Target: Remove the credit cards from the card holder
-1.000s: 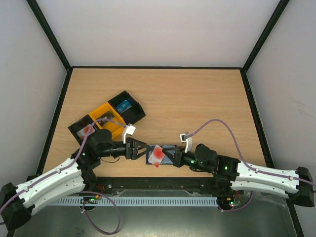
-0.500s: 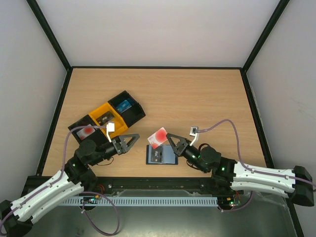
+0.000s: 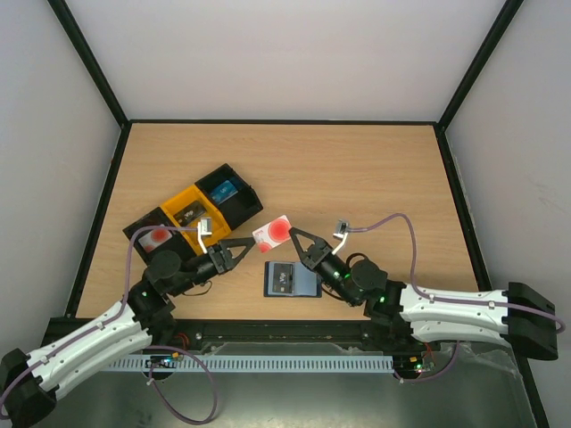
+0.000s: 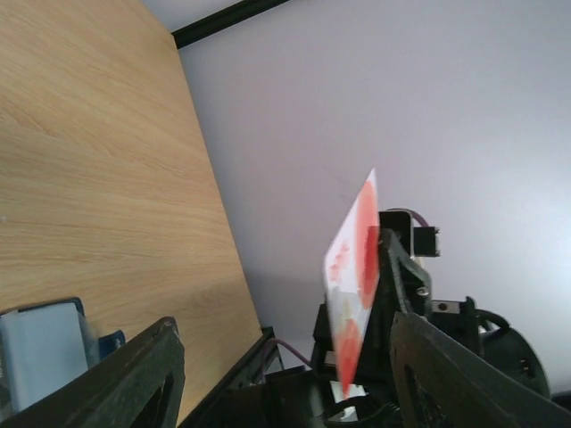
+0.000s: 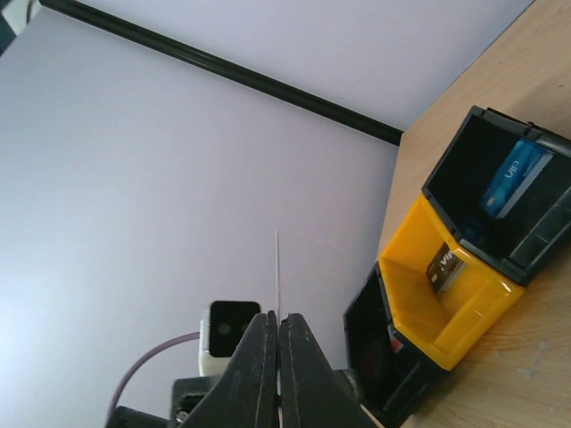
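Card [image 3: 272, 234] with red dot is pinched in my right gripper [image 3: 292, 239] near the holder [image 3: 291, 279], left gripper [image 3: 242, 250] wide open beside it.

left gripper [image 3: 237, 251] gapes wide, pointing right from a low, bent arm. right gripper [image 3: 292, 235] reaches left toward it, clamped on one edge of the white card [image 3: 272, 234].

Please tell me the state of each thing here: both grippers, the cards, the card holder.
left gripper: open, empty.
right gripper: shut on the white card.
white card: held in the air, out of the card holder.
card holder: open, flat on the table.
blue card: in the black tray.
dark card: in the yellow tray.
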Robot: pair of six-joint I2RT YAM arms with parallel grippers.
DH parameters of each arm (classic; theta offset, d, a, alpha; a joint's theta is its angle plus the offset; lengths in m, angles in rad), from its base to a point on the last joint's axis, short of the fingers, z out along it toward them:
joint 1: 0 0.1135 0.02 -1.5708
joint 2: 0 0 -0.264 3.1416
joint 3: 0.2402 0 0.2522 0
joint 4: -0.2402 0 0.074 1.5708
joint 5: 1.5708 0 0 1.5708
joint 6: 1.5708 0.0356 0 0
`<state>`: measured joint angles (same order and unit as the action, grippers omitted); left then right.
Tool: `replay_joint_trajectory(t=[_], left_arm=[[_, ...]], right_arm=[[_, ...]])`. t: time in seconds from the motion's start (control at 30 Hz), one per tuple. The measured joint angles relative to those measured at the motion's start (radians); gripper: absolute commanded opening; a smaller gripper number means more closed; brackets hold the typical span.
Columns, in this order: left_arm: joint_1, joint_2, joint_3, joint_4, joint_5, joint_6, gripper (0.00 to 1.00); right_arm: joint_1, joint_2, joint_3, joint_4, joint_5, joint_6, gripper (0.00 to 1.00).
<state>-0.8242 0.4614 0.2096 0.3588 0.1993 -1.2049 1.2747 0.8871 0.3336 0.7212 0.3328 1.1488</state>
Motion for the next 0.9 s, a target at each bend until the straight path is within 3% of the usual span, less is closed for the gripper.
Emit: replay_joint_trajectory(t=[0.5, 0.63, 0.8, 0.9], left_arm=[[0.0, 0.042, -0.034, 0.144, 0.022, -0.061, 0.22], [0.0, 0.042, -0.034, 0.152, 0.022, -0.063, 0.03], [0.0, 0.042, -0.036, 0.163, 0.021, -0.066, 0.03], [0.0, 0.041, -0.036, 0.16, 0.022, -0.063, 0.03]], right_arm=[[0.0, 0.071, 0.016, 0.069, -0.02, 0.043, 0.02], [0.0, 0.082, 0.016, 0.075, -0.028, 0.052, 0.02], [0.0, 0.085, 0.014, 0.077, -0.031, 0.068, 0.03], [0.0, 0.075, -0.001, 0.077, -0.031, 0.072, 0.13]])
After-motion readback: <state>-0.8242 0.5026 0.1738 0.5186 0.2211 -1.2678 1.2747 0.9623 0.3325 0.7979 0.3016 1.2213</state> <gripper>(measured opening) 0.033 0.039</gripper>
